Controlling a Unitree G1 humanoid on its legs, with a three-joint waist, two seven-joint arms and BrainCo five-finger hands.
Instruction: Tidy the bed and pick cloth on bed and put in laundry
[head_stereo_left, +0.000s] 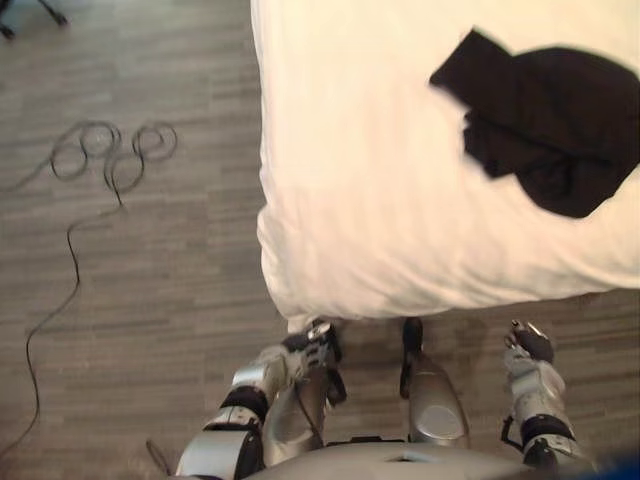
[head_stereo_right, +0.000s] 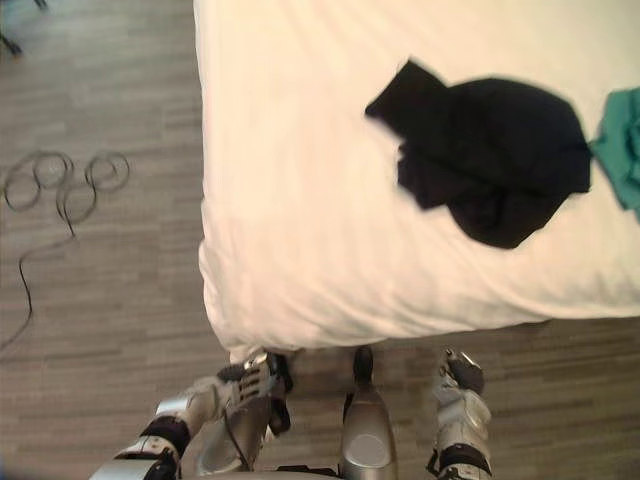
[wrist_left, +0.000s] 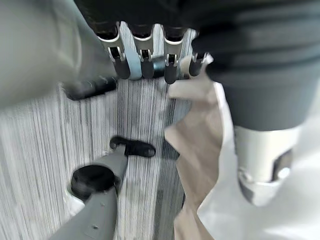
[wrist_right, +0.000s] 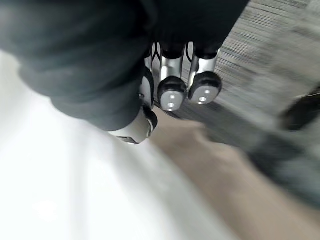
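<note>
A black cloth (head_stereo_left: 550, 125) lies crumpled on the white bed (head_stereo_left: 380, 200), towards its right side. At the right edge, a teal cloth (head_stereo_right: 622, 145) sits beside the black one. My left hand (head_stereo_left: 318, 345) hangs low in front of the bed's near corner, below the mattress edge, fingers (wrist_left: 142, 55) relaxed and holding nothing. My right hand (head_stereo_left: 530, 345) hangs just below the bed's near edge, fingers (wrist_right: 172, 90) closed and empty. Both hands are well short of the black cloth.
The bed's left edge (head_stereo_left: 262, 150) borders open grey wooden floor (head_stereo_left: 150, 280). A dark chair leg (head_stereo_left: 50, 12) shows at the far left. The bed cover's hem (wrist_left: 197, 150) hangs down near my left hand.
</note>
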